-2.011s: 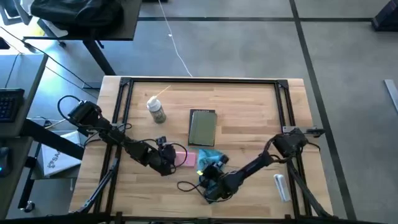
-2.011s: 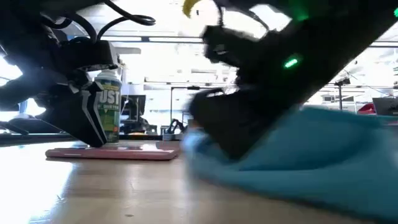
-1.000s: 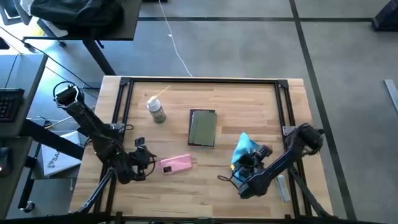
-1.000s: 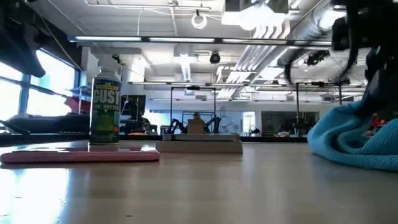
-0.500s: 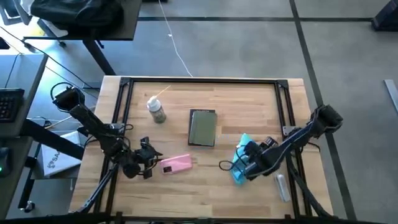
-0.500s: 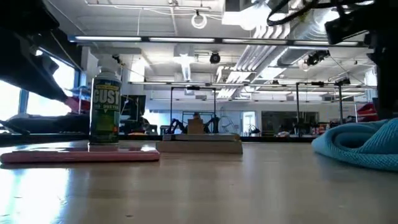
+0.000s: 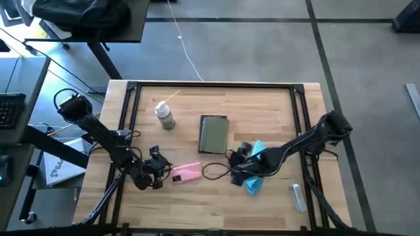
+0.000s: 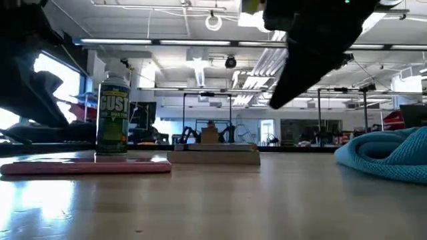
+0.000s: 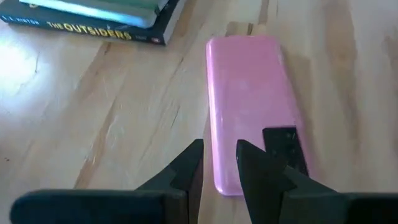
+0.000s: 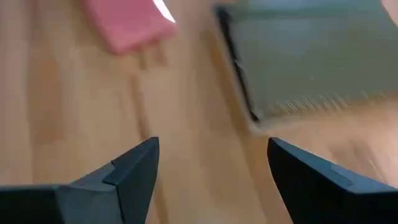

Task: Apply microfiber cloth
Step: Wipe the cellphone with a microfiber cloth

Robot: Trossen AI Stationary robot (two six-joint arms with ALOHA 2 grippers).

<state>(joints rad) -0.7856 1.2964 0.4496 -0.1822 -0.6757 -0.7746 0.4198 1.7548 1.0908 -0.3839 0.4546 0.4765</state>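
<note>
The light blue microfiber cloth (image 7: 253, 185) lies crumpled on the table's right half; it also shows low at the right in the low view (image 8: 387, 157). My right arm reaches over it. My right gripper (image 7: 233, 162) hovers open, left of the cloth and just near of the grey-green tablet (image 7: 214, 134). Its wrist view shows the fingers (image 10: 211, 146) spread wide over bare wood. The pink phone (image 7: 186, 172) lies flat near the front left. My left gripper (image 9: 217, 155) stands at the phone's left end, with a narrow gap between its fingers.
A white-capped spray bottle (image 7: 164, 117) stands at the far left. A small white object (image 7: 296, 195) lies at the front right. The tablet rests on a book (image 9: 93, 28). A black frame (image 7: 210, 85) runs round the tabletop. Bare wood lies along the front edge.
My right gripper has opened and let go of the cloth. It has then moved toward the table's left, to a spot beside the tablet. The cloth has sunk into a lower heap on the table. My left gripper has edged toward the phone.
</note>
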